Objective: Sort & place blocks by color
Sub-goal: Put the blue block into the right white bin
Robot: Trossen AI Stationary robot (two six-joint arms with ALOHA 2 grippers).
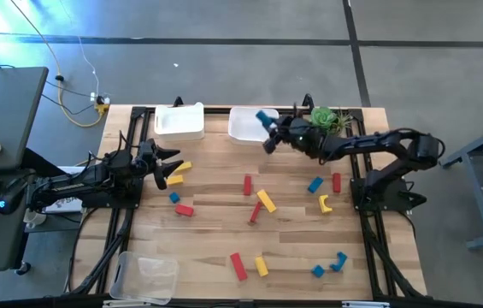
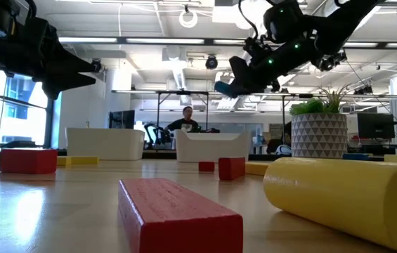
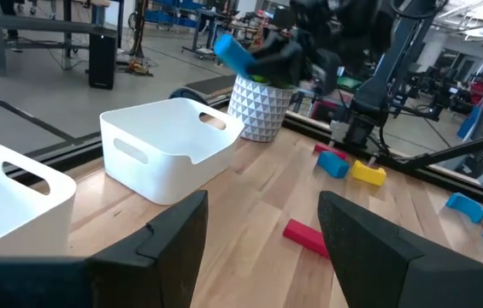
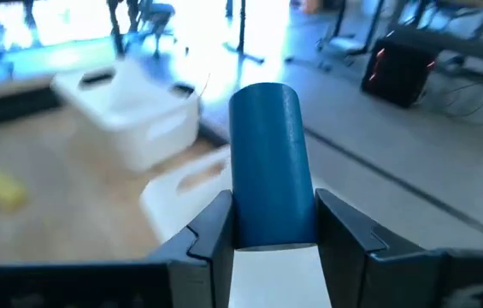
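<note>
A grey concrete floor surrounds the wooden table point(image 1: 215, 257), and the low view looks into a bright workshop where a person point(image 2: 187, 119) sits beyond the far edge. Two white bins point(image 1: 179, 122) point(image 1: 245, 127) and a potted plant point(image 1: 326, 117) line that edge; a clear container point(image 1: 147, 275) lies at the near left corner. Red, yellow and blue blocks point(image 1: 265, 201) lie scattered over the boards. The right gripper point(image 1: 268, 126) hangs above the right-hand bin, its fingers closed partway onto a blue cylinder block point(image 4: 268, 162) that sticks out past the tips. The left gripper point(image 1: 170, 165) waits at the left edge, fingers about half open and holding nothing, high above the table.
</note>
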